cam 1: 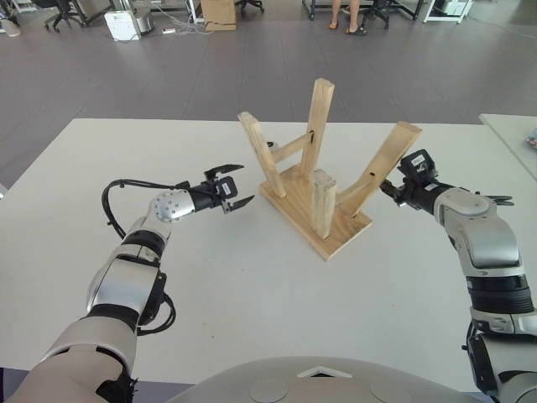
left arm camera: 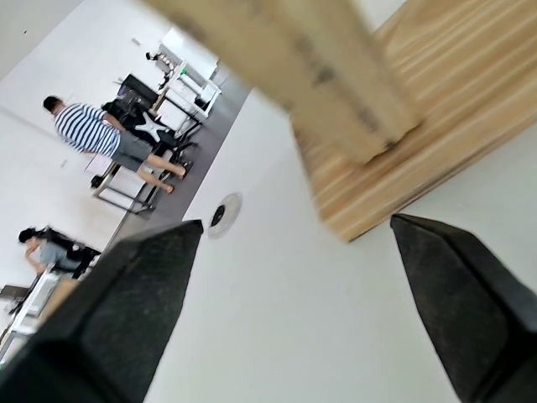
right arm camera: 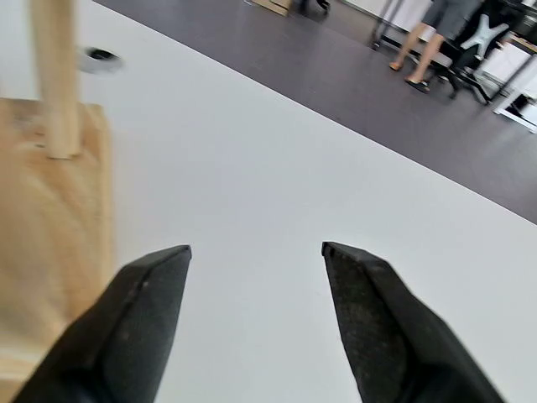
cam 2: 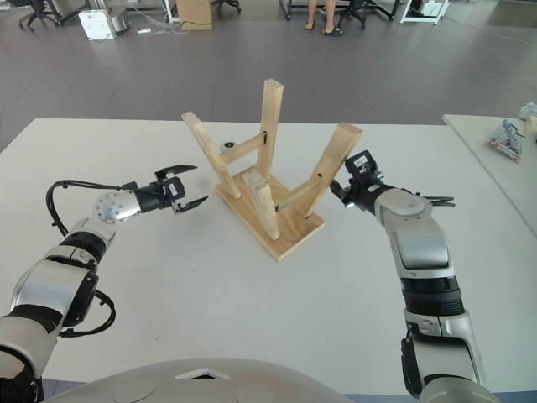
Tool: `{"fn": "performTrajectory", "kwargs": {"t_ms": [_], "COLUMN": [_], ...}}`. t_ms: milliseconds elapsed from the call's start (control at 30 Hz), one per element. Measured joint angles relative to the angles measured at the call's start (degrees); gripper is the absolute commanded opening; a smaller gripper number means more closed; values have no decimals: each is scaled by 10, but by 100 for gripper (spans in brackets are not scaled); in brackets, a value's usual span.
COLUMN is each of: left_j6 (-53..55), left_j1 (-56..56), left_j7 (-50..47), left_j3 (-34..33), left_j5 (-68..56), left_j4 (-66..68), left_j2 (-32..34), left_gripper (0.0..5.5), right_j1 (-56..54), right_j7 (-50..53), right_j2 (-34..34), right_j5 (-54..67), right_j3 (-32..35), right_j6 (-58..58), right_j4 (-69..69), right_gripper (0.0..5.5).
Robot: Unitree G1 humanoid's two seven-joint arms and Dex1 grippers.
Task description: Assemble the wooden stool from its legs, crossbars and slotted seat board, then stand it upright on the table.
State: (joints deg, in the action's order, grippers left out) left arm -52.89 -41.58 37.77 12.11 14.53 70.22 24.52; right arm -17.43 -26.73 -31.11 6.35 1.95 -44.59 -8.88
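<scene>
Pale wooden stool [cam 1: 315, 180] sits upside down mid-frame on its seat board [cam 1: 340, 238], and we see the left gripper [cam 1: 246, 184] and right gripper [cam 1: 388, 190] released on either side; we judge a careless flip could knock its splayed legs [cam 1: 318, 117] loose.

grey floor [cam 1: 126, 75] runs beyond the white table [cam 1: 268, 311] to distant office chairs [cam 1: 63, 13].
</scene>
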Motion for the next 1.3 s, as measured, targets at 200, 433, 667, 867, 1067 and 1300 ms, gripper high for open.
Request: {"fn": "performTrajectory", "kwargs": {"t_ms": [200,433,667,867,1067,1300], "left_j6": [30,80,72,78,89,101], "left_j1": [-38,-86,-45,24,26,49], "left_j7": [143,161,299,379,369,365], "left_j3": [-10,-14,-26,-44,-53,-57], "left_j5": [-57,-53,-95,-164,-168,-174], "left_j4": [-5,23,-1,-86,-102,-120], "left_j2": [-56,-42,-29,-39,-31,-32], "left_gripper": [414,414,414,414,414,414], "right_j1": [5,7,13,96,90,43], "right_j7": [17,11,18,-84,-97,-43], "right_j2": [5,13,15,-73,-44,20], "right_j5": [-1,3,0,60,113,104], "right_j3": [-3,-23,-26,17,20,-11], "right_j6": [-15,-12,-10,-49,-71,-55], "right_j4": [-20,-20,-22,-91,-101,-34], "right_gripper": [294,294,294,294,294,294]}}
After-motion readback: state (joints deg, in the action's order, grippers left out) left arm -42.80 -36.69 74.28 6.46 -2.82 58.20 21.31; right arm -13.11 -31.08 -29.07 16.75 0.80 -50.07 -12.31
